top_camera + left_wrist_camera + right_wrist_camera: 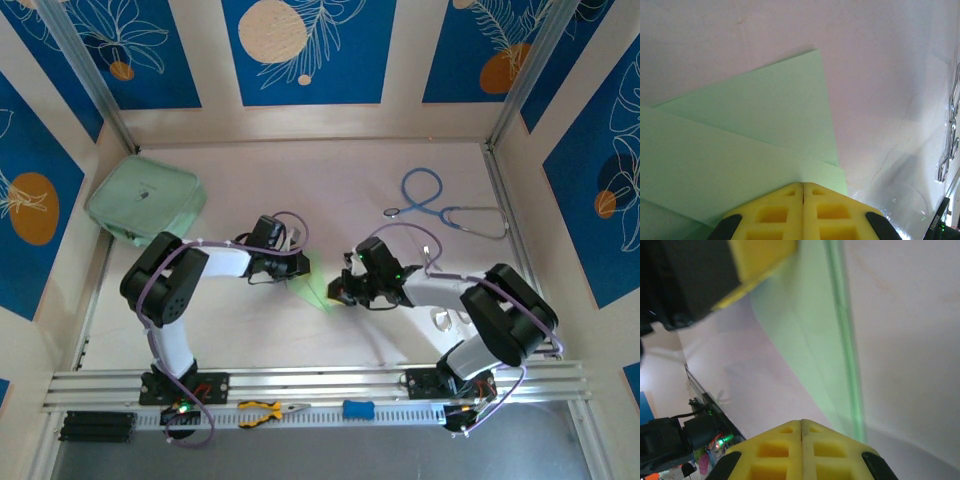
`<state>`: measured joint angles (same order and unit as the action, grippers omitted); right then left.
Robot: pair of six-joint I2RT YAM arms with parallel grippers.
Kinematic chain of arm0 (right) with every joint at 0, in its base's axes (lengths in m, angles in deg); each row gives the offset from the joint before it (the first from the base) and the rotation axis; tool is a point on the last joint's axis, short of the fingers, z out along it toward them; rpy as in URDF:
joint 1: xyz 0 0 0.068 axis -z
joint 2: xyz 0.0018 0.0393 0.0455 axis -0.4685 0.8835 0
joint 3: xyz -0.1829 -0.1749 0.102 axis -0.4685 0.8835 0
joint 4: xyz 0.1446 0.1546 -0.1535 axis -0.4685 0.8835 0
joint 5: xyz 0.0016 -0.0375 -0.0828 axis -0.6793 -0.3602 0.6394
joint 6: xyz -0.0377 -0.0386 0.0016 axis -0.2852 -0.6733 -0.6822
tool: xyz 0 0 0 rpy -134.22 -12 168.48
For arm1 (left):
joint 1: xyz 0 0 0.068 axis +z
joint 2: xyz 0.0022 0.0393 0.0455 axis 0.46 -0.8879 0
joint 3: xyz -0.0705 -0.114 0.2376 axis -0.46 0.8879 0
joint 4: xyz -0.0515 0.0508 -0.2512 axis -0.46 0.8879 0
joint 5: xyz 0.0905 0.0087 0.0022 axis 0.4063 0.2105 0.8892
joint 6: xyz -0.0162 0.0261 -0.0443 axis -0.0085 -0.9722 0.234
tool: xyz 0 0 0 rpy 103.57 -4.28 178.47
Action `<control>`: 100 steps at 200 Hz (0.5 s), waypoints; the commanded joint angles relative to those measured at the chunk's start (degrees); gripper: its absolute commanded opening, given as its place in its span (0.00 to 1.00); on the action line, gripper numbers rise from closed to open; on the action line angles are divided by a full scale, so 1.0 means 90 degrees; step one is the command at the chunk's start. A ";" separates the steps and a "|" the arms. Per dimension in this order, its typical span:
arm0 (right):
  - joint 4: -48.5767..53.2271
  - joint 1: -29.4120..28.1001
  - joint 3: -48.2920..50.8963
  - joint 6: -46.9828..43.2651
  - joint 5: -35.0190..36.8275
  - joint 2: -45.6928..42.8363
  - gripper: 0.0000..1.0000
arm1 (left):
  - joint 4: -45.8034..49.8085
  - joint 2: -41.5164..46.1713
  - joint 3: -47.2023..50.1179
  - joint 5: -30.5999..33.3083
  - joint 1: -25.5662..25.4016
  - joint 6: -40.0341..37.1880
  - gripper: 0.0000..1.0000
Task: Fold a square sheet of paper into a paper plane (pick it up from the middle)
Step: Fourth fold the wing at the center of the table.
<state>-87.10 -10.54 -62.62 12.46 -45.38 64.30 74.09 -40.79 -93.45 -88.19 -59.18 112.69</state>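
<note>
The square sheet of paper [312,290] lies light green on the white table, folded into a long triangle with overlapping layers [765,115]. My left gripper [303,268] is shut, its yellow tips [803,185] set down on the sheet's near part, nothing showing in the seam between them. My right gripper [340,292] faces it from the right, also shut [801,421], tips at the paper's edge. In the right wrist view the paper [805,325] runs from my tips up to the left gripper's yellow finger [762,255], with a darker green fold line along its right side.
A thick mint-green pouch [147,203] sits at the back left and a blue stethoscope [440,208] at the back right. Yellow-handled pliers [265,410] and a blue tool [358,409] lie on the front rail. Patterned walls enclose the table.
</note>
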 commanded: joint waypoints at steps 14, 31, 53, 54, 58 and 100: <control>-0.0577 -0.0080 -0.0308 0.0247 -0.0460 0.0791 0.06 | 0.0485 -0.0051 0.0253 0.0123 -0.0015 0.0102 0.07; -0.0439 -0.0133 -0.0199 0.0208 -0.0396 0.0954 0.06 | 0.0495 -0.0045 0.0272 0.0121 -0.0022 0.0102 0.07; -0.0554 -0.0158 0.0289 0.0325 -0.0298 0.0817 0.07 | 0.0492 -0.0031 0.0297 0.0128 -0.0019 0.0109 0.07; -0.0552 -0.0158 0.0311 0.0325 -0.0297 0.0803 0.07 | 0.0494 -0.0034 0.0295 0.0129 -0.0016 0.0105 0.07; -0.0534 -0.0158 0.0394 0.0337 -0.0283 0.0751 0.07 | 0.0486 -0.0027 0.0294 0.0124 -0.0015 0.0111 0.07; 0.0323 -0.0187 0.0872 0.0431 0.0194 -0.0406 0.08 | 0.0397 0.0006 0.0319 0.0087 -0.0012 0.0339 0.07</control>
<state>-91.62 -11.64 -56.58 15.02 -46.56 67.05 73.41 -40.51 -92.81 -88.22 -59.18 114.16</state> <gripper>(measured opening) 0.074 0.076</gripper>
